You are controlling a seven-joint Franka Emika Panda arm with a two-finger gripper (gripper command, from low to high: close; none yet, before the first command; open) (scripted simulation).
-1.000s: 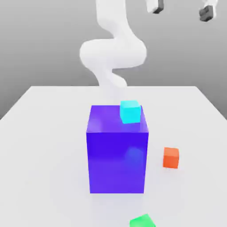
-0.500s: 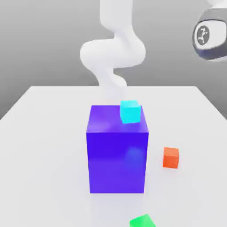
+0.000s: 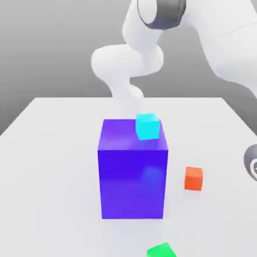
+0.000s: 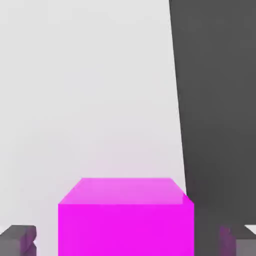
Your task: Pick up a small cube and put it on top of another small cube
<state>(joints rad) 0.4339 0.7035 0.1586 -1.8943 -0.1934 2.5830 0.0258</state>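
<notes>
In the hand view a magenta cube (image 4: 125,217) sits on the white table, right between my gripper's (image 4: 127,241) two grey fingertips (image 4: 19,239). A gap shows on each side of the cube, so the jaws stand open and touch nothing. In the exterior view a small cyan cube (image 3: 147,126) rests on the back right corner of a big blue block (image 3: 132,170). A small orange cube (image 3: 193,178) lies on the table to the block's right. A small green cube (image 3: 161,250) lies at the front edge of the view.
The white arm (image 3: 221,40) arches from the table's back across the exterior view's top right. A grey rounded part of it (image 3: 252,164) shows at the right edge. The table's dark edge (image 4: 215,100) runs close beside the magenta cube.
The arm has swung over and down toward the exterior view's right. The fingers seen high at the top right a second ago have left that spot.
</notes>
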